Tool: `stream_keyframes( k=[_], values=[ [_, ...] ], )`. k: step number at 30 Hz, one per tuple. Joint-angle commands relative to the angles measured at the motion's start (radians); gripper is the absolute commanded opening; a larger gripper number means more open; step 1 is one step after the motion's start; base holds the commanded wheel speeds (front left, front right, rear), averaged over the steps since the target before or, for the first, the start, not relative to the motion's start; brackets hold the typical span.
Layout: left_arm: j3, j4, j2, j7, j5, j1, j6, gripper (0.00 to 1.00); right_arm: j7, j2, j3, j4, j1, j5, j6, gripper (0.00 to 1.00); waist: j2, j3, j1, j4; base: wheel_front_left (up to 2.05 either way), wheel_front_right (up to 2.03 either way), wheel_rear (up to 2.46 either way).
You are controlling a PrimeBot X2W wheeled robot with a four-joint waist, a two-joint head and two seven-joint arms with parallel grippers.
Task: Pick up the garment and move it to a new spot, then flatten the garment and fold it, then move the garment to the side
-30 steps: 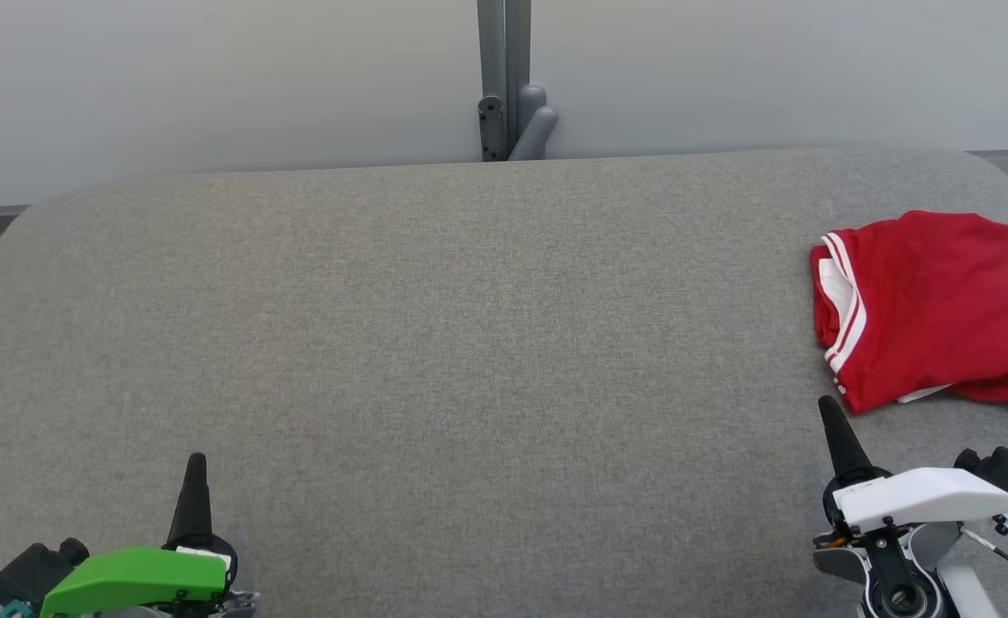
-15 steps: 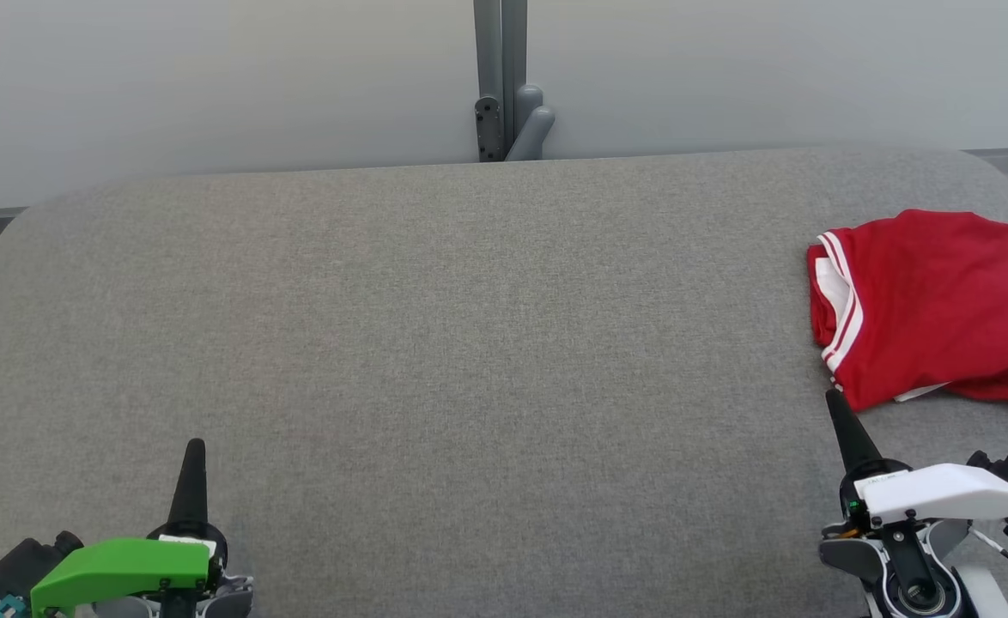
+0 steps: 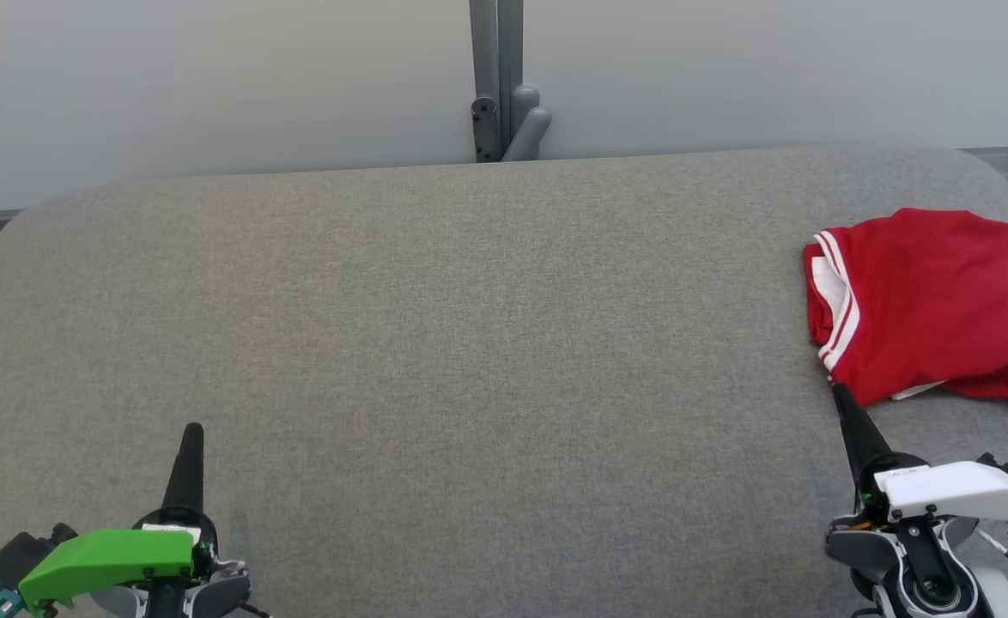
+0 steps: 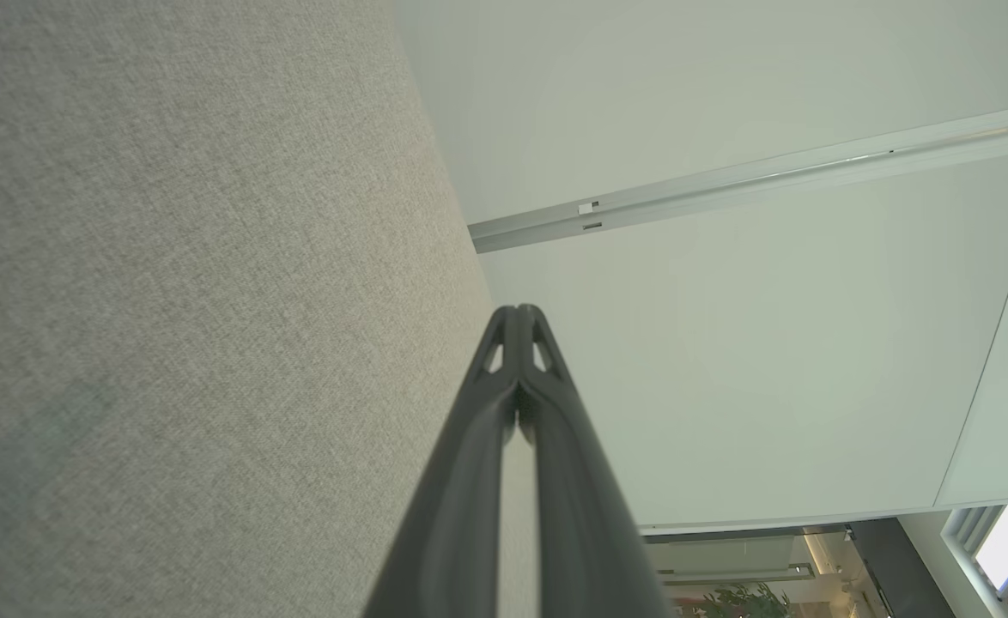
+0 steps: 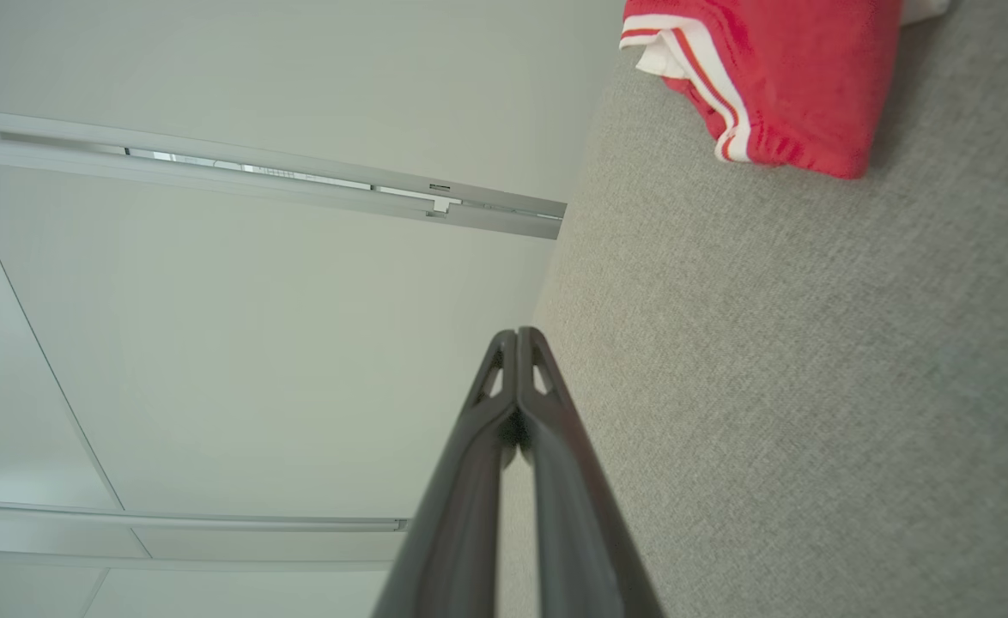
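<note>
Since a second ago the right gripper (image 3: 840, 393) sits a bit more to the right, and its tip is now just beside the lower left corner of the red shirt (image 3: 925, 300). The left gripper (image 3: 191, 429) reaches a little higher up the frame. Both grippers are pressed together and hold nothing. The red shirt lies in a folded bundle on the grey bench (image 3: 487, 326), at the right edge of the frame, with white stripes on its left side. A grey post (image 3: 495, 77) stands behind the bench at the top middle.
</note>
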State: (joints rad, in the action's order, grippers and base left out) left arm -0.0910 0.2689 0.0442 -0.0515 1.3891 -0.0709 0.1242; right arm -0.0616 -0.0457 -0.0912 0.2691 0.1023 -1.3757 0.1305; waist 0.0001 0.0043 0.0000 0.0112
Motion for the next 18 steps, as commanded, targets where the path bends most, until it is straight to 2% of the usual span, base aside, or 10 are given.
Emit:
stream_keyframes(
  k=[1,18],
  values=[
    [-0.004,-0.009,0.008,-0.006,0.030,-0.018,0.007,0.00,-0.008,-0.006,-0.007,-0.012,-0.008,-0.028,0.000,0.00,-0.0001,0.000,0.0000,-0.001,0.00,0.00,0.00],
    [-0.009,-0.025,0.009,-0.038,0.155,-0.031,0.008,0.00,-0.043,-0.006,-0.025,-0.032,-0.013,-0.159,0.000,0.00,-0.0001,-0.001,0.0000,-0.007,0.00,0.00,0.00]
  ],
)
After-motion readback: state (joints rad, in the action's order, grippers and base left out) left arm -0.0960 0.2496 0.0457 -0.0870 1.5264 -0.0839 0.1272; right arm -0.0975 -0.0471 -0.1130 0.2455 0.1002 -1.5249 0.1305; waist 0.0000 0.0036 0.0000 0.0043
